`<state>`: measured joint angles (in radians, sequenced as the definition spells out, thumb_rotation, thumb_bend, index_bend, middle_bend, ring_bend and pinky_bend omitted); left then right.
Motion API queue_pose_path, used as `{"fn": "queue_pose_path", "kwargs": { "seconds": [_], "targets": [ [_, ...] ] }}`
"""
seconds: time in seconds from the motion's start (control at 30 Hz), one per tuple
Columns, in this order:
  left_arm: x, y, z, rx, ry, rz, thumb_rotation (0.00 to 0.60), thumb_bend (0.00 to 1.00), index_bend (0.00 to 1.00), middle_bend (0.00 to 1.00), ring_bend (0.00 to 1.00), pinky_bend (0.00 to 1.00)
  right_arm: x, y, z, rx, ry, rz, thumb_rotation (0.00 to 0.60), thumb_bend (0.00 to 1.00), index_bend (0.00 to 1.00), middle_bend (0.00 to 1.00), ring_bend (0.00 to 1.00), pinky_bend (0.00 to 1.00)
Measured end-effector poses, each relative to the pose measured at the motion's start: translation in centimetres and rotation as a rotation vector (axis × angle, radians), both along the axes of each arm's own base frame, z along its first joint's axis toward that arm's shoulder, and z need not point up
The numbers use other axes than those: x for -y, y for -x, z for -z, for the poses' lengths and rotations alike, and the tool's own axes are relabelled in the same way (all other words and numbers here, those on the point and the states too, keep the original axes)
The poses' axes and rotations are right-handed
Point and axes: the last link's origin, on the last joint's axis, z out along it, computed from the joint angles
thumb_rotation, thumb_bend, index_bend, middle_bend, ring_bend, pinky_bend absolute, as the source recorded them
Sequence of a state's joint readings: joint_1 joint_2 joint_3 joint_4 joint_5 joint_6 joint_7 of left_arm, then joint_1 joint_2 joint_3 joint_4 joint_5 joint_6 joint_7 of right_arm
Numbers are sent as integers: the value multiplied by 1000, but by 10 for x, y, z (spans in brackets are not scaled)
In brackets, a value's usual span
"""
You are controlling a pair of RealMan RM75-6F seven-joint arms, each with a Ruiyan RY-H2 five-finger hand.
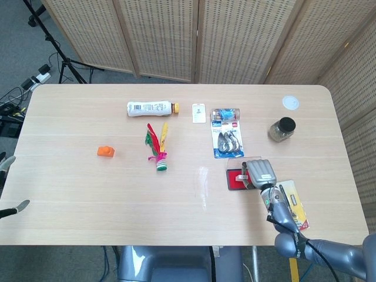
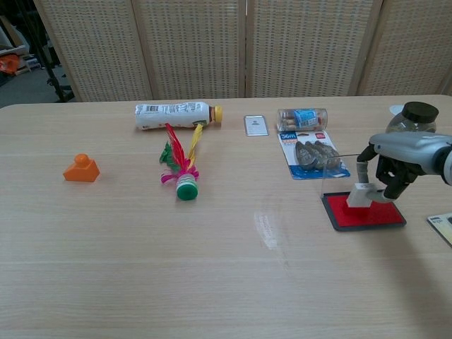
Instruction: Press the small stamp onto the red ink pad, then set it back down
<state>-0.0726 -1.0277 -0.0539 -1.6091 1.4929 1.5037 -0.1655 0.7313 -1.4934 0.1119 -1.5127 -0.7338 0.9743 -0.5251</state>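
Note:
The red ink pad (image 2: 367, 215) lies at the table's right side, also visible from above (image 1: 234, 180). My right hand (image 2: 397, 159) pinches the small stamp (image 2: 359, 195); the stamp's white base sits tilted on the pad's red surface near its far left corner. From above, the right hand (image 1: 260, 172) covers most of the stamp (image 1: 241, 175). My left hand (image 1: 7, 182) shows only as grey fingertips at the left frame edge, off the table, spread apart and holding nothing.
A blister pack (image 2: 314, 159) and a clear tube (image 2: 302, 118) lie just behind the pad. A dark-lidded jar (image 2: 417, 116) stands at the far right, a yellow package (image 1: 292, 202) near the front right. A bottle (image 2: 173, 115), feathered shuttlecock (image 2: 182, 169) and orange block (image 2: 81, 169) lie further left.

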Motion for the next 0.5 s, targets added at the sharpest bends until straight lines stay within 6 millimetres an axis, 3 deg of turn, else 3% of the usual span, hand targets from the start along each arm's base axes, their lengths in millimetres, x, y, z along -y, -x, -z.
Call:
{"fn": "queue_pose_path", "kwargs": {
  "seconds": [0.33,0.5],
  "targets": [
    [1,-1,0,2,2,6,600,0,0,0,0,0,-13,-46,-26,94,20,-106,600,620,553,888,931,1000],
    [2,0,-2,9,1,7,600,0,0,0,0,0,-18,-66,-25,74,14,-168,600,620,553,888,931,1000]
  ]
}}
